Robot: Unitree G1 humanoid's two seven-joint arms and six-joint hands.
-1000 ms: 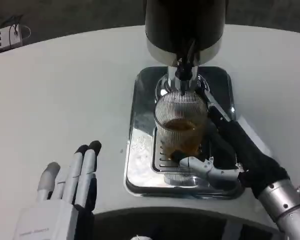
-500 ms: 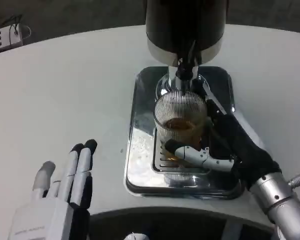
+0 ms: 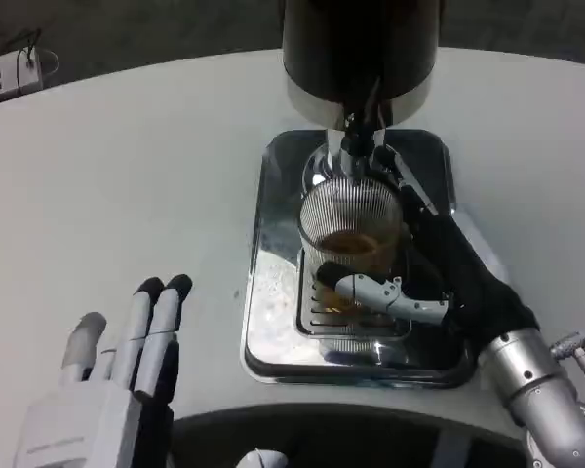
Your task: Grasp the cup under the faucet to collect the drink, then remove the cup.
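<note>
A ribbed clear glass cup (image 3: 351,229) with amber drink in it stands on the shiny drip tray (image 3: 273,292), directly under the black faucet (image 3: 357,136) of the dark dispenser (image 3: 361,49). My right hand (image 3: 439,278) wraps the cup from the right, with a white finger across its front and black fingers up its right side. My left hand (image 3: 122,366) is held above the white table at the lower left, fingers straight and apart, holding nothing.
The white table (image 3: 127,175) spreads to the left and far side. The curved front edge of the table runs below the tray. A white object (image 3: 10,73) lies beyond the table at the upper left.
My right hand has risen slightly around the cup, its white finger sliding up across the front. The left hand shifted slightly. The cup stays under the faucet.
</note>
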